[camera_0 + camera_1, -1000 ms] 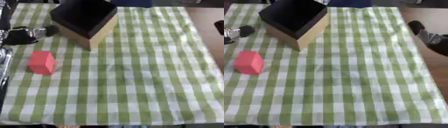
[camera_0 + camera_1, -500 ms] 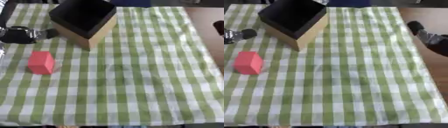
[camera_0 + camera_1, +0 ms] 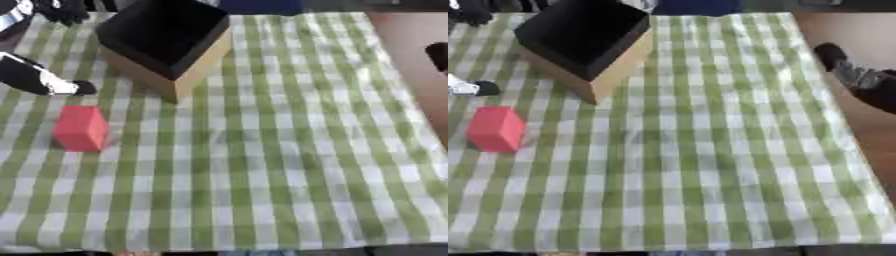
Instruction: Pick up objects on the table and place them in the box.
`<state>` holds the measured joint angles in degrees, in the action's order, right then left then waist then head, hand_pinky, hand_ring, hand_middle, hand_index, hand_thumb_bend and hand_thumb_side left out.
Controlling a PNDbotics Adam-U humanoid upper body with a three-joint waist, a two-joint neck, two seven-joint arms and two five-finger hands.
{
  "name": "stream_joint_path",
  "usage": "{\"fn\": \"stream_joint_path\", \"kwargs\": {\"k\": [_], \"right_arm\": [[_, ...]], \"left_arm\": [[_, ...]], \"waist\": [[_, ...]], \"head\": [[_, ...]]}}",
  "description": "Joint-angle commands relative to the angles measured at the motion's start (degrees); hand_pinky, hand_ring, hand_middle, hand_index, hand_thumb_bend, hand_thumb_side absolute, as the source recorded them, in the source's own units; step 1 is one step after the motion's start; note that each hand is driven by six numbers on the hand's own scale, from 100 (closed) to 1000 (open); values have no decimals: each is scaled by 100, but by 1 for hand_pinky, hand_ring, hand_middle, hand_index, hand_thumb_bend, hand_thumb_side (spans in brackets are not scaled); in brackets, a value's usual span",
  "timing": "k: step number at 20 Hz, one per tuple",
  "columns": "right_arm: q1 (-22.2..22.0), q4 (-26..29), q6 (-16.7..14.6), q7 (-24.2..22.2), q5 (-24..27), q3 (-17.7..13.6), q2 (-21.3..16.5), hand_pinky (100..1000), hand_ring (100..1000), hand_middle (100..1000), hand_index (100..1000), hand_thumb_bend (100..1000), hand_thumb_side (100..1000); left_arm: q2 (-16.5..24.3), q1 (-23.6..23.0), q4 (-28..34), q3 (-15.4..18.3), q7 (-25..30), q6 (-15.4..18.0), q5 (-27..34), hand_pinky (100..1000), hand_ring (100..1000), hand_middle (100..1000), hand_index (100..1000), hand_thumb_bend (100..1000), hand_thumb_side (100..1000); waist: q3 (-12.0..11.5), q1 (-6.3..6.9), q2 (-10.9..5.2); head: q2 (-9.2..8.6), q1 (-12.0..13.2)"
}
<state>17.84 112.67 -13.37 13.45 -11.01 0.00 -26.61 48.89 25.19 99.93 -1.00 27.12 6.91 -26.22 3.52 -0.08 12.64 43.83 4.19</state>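
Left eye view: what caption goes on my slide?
Left hand hovers above a red block beside an open box on a checked cloth.

A green-and-white checked cloth [image 3: 710, 150] covers the table. At the far left stands an open box [image 3: 588, 42], black inside with tan walls, turned cornerwise. Nearer, at the left, a red block [image 3: 496, 128] lies on the cloth, apart from the box. The left hand [image 3: 470, 87] pokes in at the left edge, just beyond the block. The right hand [image 3: 855, 77] shows at the right edge, over bare brown tabletop [image 3: 868, 130].

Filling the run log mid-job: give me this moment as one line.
red block: on green checked cloth, untouched | black-lined cardboard box: empty | left hand: above block, apart | right hand: off cloth
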Motion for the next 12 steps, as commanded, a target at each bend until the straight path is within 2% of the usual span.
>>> {"fn": "stream_joint_path", "kwargs": {"k": [1, 5, 8, 12], "right_arm": [[42, 41, -16, -21, 48, -30, -172, 777, 693, 749, 871, 629, 100], [48, 31, -25, -42, 78, -22, -176, 778, 693, 749, 872, 628, 100], [51, 19, -29, -47, 90, -24, -178, 778, 692, 749, 872, 628, 100], [60, 1, -38, -56, 101, -28, -173, 777, 692, 747, 872, 627, 100]], "left_arm": [[420, 69, -122, -145, 231, -81, 39, 674, 611, 580, 794, 704, 239], [519, 68, -319, -378, 486, -155, 94, 653, 561, 562, 794, 694, 232], [548, 42, -434, -483, 628, -211, 121, 645, 556, 555, 793, 692, 210], [546, 22, -550, -566, 674, -286, 147, 643, 556, 554, 792, 640, 262]], "waist": [[12, 20, -107], [25, 31, -108], [28, 37, -108], [21, 40, -111]], "head": [[29, 20], [29, 28], [29, 33], [29, 43]]}}
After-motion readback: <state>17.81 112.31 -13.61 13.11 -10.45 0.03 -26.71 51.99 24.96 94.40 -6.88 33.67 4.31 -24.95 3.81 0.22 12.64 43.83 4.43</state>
